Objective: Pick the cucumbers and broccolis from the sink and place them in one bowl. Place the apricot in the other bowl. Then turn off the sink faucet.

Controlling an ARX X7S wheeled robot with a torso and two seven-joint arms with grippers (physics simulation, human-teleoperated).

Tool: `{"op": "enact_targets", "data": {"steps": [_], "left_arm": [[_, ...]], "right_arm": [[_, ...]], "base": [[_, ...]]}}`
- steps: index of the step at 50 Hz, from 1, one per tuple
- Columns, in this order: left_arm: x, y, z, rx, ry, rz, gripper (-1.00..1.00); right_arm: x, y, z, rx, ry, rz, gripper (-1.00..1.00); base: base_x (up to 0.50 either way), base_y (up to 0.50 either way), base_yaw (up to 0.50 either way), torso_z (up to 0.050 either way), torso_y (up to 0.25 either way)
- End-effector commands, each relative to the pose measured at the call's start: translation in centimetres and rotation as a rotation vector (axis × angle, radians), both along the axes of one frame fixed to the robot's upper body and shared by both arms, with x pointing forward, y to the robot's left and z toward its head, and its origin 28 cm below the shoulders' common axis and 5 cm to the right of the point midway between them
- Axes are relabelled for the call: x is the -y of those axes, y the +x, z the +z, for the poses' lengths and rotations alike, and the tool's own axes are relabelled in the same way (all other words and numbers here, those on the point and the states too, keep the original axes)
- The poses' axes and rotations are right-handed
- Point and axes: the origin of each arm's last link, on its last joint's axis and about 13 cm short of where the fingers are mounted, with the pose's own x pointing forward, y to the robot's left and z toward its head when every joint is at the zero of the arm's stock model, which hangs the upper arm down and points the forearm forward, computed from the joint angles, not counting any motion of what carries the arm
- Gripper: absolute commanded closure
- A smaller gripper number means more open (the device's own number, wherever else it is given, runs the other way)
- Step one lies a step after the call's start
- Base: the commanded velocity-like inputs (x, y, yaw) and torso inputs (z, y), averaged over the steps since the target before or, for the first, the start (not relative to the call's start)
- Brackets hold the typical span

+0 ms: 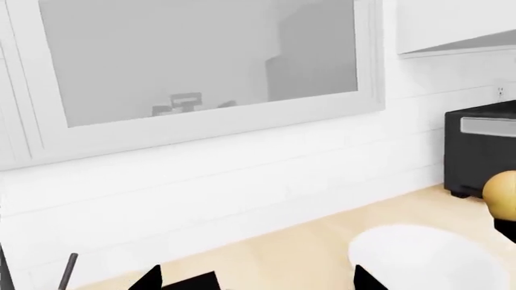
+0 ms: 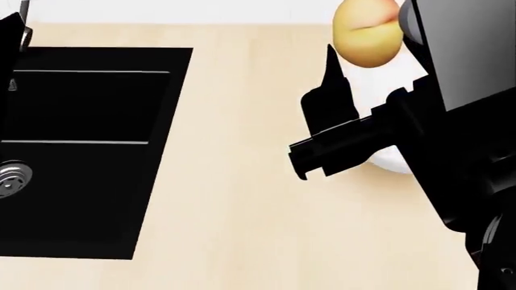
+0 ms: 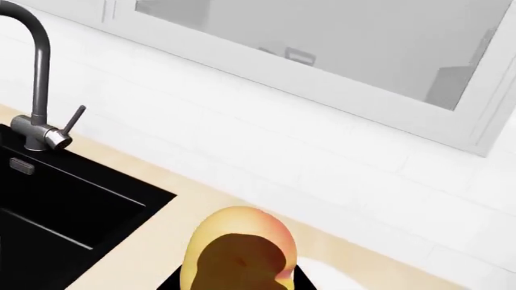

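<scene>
So right now the right claw (image 2: 367, 57) is clamped on the apricot (image 2: 369, 31), holding it up in the air short of the white bowl (image 2: 393, 158) on the table (image 2: 234, 199). In the head view you only catch slivers of that bowl behind the arm, but the left wrist view shows its rim plainly, with the fruit hanging just beside and above it. The right wrist view has the apricot sitting between the two dark fingers, so the grip looks solid to me.

The left claw (image 1: 258, 284) is the one I can't call. Only the black tips poke into its own camera's view, with a gap between them and nothing I can see in there, but that's not enough to say how wide it stands.

Progress-wise: my guess is the apricot step is nearly done, it just needs moving over the bowl, lowering and letting go. The sink (image 2: 89, 151) looks bare in the part that shows, drain (image 2: 11, 179) and all, no cucumbers or broccoli in sight, though some of the basin is cut off. No second bowl in frame either, so can't confirm the veg got sorted. The faucet (image 3: 36, 84) is untouched as far as I can judge; can't see any water running.

No brands, labels or readable writing anywhere.
</scene>
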Motion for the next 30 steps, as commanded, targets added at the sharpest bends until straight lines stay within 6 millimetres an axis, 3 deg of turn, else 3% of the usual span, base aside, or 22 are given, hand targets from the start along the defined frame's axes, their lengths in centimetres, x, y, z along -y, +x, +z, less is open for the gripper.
{"op": "enact_targets", "data": {"steps": [1,11,30], "left_arm": [[0.05,0.23,0.28,0.016,-0.018,-0.037,-1.0],[0.05,0.21,0.37,0.016,-0.021,-0.04,-1.0],[0.04,0.26,0.22,0.009,-0.019,-0.039,-1.0]], "right_arm": [[-0.39,0.25,0.67,0.06,-0.004,0.036,1.0],[0.05,0.05,1.48,0.101,0.026,0.005,1.0],[-0.2,0.19,1.18,0.104,0.007,0.007,1.0]], "base": [[-0.09,-0.5,0.0,0.0,0.0],[-0.01,-0.05,0.0,0.0,0.0],[0.0,-0.47,0.0,0.0,0.0]]}}
